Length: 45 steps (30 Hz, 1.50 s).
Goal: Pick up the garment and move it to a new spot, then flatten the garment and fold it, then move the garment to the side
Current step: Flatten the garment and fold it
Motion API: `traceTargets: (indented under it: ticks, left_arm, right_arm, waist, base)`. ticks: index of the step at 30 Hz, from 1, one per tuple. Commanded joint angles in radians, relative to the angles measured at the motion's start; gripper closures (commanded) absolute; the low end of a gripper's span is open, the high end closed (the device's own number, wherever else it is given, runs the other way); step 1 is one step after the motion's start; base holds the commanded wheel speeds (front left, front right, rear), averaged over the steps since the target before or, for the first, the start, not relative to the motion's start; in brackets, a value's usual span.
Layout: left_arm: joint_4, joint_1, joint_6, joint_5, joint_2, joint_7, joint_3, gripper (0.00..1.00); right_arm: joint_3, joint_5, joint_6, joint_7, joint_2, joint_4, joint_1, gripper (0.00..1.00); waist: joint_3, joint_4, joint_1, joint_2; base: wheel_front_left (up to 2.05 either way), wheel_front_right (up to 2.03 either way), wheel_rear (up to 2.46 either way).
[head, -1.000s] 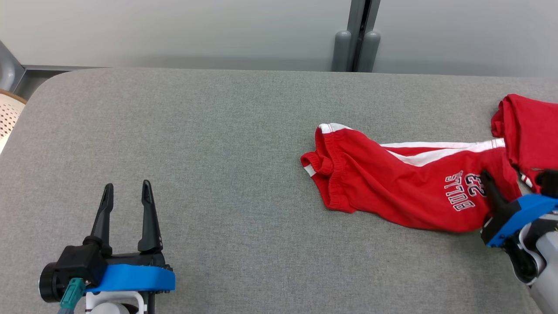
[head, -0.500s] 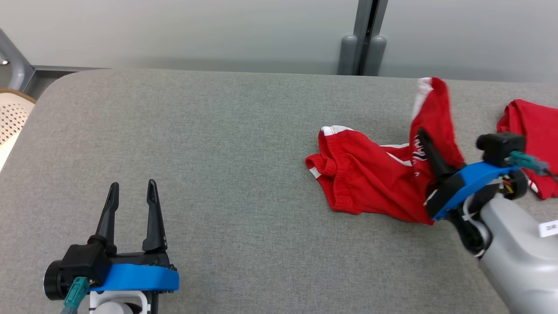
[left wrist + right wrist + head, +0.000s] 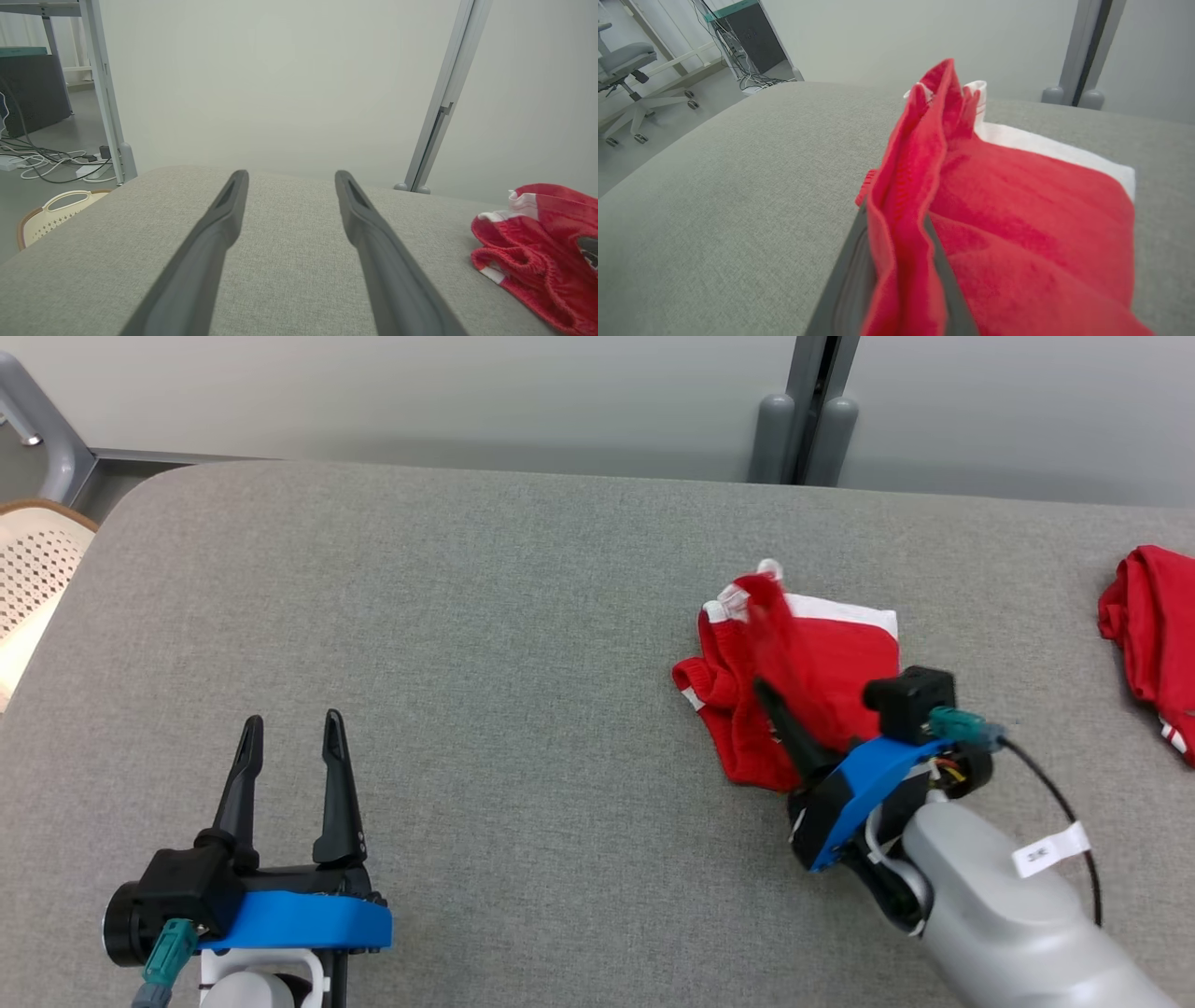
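From where I stand, the red shorts (image 3: 822, 653) lie bunched on the right half of the grey bench (image 3: 467, 616), with a white stripe showing along their far edge. The right gripper (image 3: 782, 711) is clenched on a fold of them. The pinched cloth stands up between its dark fingers (image 3: 847, 289), above the rest of the fabric. The left gripper (image 3: 291, 728) hovers well apart at the near left, jaws spread and holding nothing. A second red garment (image 3: 1148, 616) lies at the bench's right edge. A pale perforated basket (image 3: 37, 569) sits off the left end.
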Motion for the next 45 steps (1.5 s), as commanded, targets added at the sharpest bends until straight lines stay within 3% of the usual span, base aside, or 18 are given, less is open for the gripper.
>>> traceTargets:
  ticks: [1, 11, 12, 13, 14, 20, 28, 38, 45]
  left_arm:
    - [0.002, -0.013, 0.004, -0.001, -0.001, -0.005, -0.005, 0.00]
    - [0.004, -0.023, 0.008, -0.010, -0.001, -0.005, -0.026, 0.00]
    - [0.006, -0.022, 0.008, -0.012, -0.001, -0.005, -0.027, 0.00]
    - [0.007, -0.021, 0.008, -0.013, -0.001, -0.005, -0.028, 0.00]
    - [0.008, -0.020, 0.009, -0.014, -0.001, -0.005, -0.029, 0.00]
    - [0.016, -0.010, 0.010, -0.016, -0.001, -0.005, -0.022, 0.00]
    - [0.014, 0.018, 0.010, 0.000, -0.001, -0.004, -0.007, 0.00]
    - [0.008, 0.036, 0.013, 0.060, 0.000, -0.005, 0.031, 0.00]
    - [0.012, 0.063, 0.028, 0.106, 0.010, -0.005, 0.057, 0.00]
  right_arm:
    - [0.007, -0.004, 0.000, -0.005, 0.010, 0.001, 0.009, 1.00]
    - [0.058, -0.081, 0.000, -0.006, 0.048, 0.000, 0.038, 1.00]
    - [0.064, -0.085, 0.000, -0.006, 0.048, -0.007, 0.046, 0.85]
    - [0.067, -0.091, 0.000, -0.006, 0.046, -0.017, 0.053, 0.29]
    - [0.069, -0.093, 0.000, -0.006, 0.041, -0.026, 0.061, 0.00]
    - [-0.002, -0.118, 0.000, -0.006, -0.006, -0.153, 0.129, 0.00]
    - [-0.245, -0.186, 0.000, -0.006, -0.051, -0.348, 0.272, 0.00]
    - [-0.549, -0.321, 0.000, -0.006, 0.003, -0.500, 0.444, 0.00]
    - [-0.678, -0.403, 0.000, -0.006, 0.056, -0.564, 0.551, 0.00]
  waist:
    - [0.003, 0.003, 0.0000, 0.0000]
    - [0.015, 0.009, 0.0000, 0.0000]
    - [0.014, 0.009, 0.0000, 0.0000]
    - [0.014, 0.008, 0.0000, 0.0000]
    - [0.013, 0.007, 0.0000, 0.0000]
    - [-0.006, -0.012, 0.0000, 0.0000]
    - [-0.051, -0.063, 0.0000, 0.0000]
    - [-0.093, -0.130, 0.0000, 0.0000]
    - [-0.129, -0.164, 0.0000, 0.0000]
  base:
    - [0.00, 0.00, 0.00]
    - [0.00, 0.00, 0.00]
    - [0.00, 0.00, 0.00]
    - [0.00, 0.00, 0.00]
    - [0.00, 0.00, 0.00]
    - [0.00, 0.00, 0.00]
    - [0.00, 0.00, 0.00]
    - [0.00, 0.00, 0.00]
    - [0.00, 0.00, 0.00]
